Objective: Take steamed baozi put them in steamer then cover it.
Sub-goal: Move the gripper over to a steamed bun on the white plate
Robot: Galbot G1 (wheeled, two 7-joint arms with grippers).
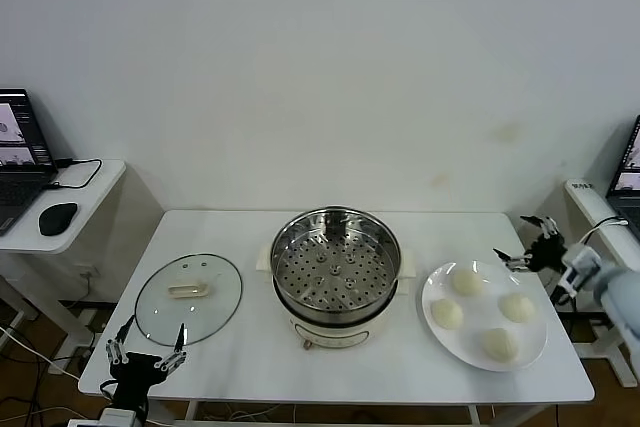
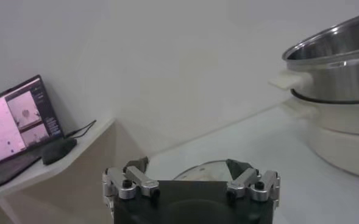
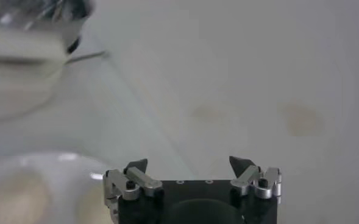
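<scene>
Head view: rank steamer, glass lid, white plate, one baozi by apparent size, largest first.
1. steamer
2. white plate
3. glass lid
4. baozi: clearly smallest

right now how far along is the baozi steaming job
Nothing is done yet. All four baozi sit on the white plate; the steamer is empty, and the lid lies on the table. The right gripper is open near the plate; the left gripper is open near the lid. Loading and covering remain.
</scene>
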